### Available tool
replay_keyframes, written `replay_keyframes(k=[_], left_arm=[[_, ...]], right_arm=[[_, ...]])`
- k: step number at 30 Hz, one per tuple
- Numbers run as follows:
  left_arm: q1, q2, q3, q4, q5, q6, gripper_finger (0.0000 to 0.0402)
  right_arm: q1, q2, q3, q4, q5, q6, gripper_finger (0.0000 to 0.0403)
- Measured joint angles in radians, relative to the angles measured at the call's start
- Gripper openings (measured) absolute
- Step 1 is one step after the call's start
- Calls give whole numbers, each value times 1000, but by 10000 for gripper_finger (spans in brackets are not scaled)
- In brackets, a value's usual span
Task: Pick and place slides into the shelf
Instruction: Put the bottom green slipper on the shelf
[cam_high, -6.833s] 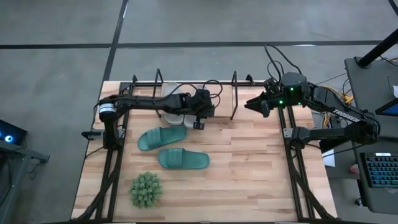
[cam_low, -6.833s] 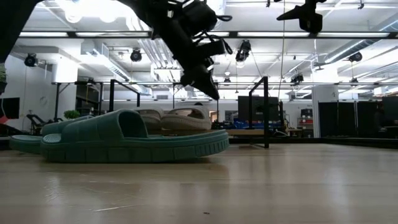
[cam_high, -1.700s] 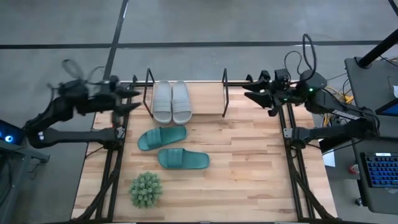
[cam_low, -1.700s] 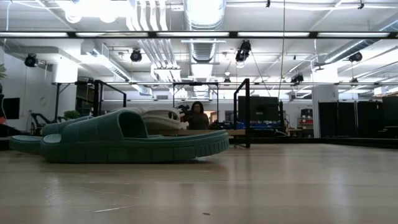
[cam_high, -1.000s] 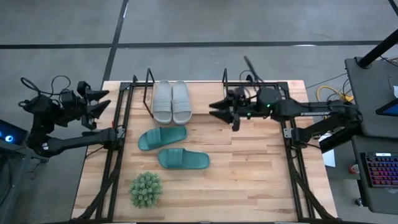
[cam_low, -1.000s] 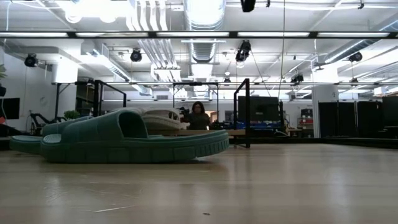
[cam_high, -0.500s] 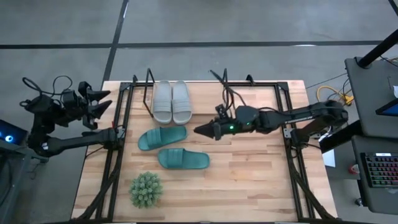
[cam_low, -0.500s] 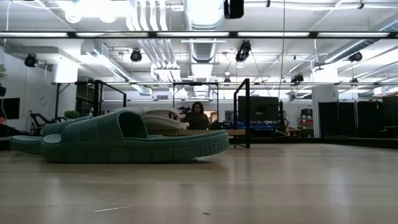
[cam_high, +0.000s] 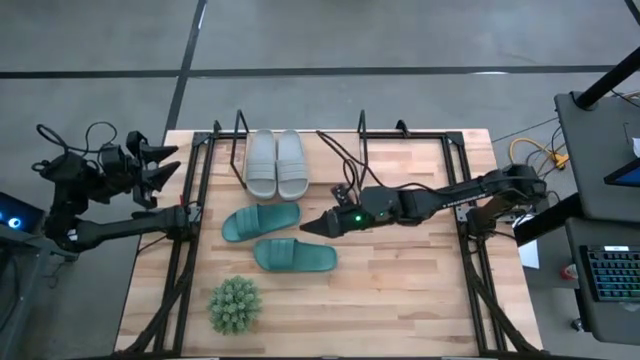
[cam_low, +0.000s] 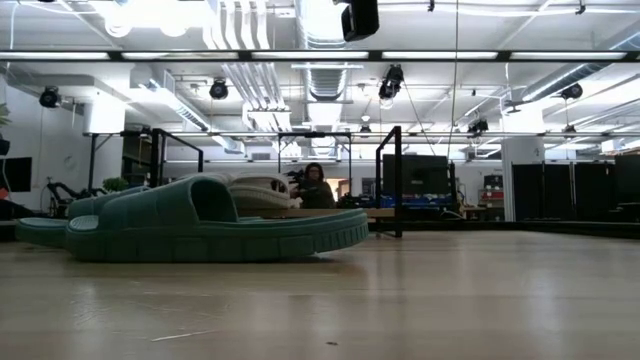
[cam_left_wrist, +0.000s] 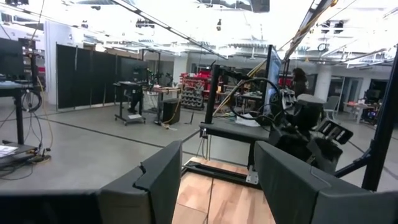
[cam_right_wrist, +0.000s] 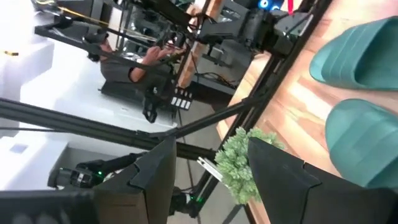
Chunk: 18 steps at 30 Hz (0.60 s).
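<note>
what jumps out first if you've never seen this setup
The right gripper, open, reaches high across the table's middle toward the two teal slides lying on the wood. Behind them, the grey pair already sits in the shelf, and the left gripper waits off the table's left edge.

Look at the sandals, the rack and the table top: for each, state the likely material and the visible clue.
Green sandals and grey sandals: probably moulded rubber or foam, matte, with ribbed straps and no seams.
Rack: seemingly black-coated metal, judging by its thin bent wire loops.
Table top: light wood, showing joined strips with grain.
</note>
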Motion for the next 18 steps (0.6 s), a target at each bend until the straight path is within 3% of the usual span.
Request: replay_keyframes(k=[3, 10, 18], left_arm=[[0, -3, 0, 3, 0, -1, 187], [0, -4, 0, -9, 0, -1, 187], [0, -4, 0, -35, -3, -2, 187]], right_arm=[[10, 0, 0, -29, 40, 17, 192], [57, 12, -3, -336, 212, 198, 192], [106, 123, -3, -266, 232, 350, 192]])
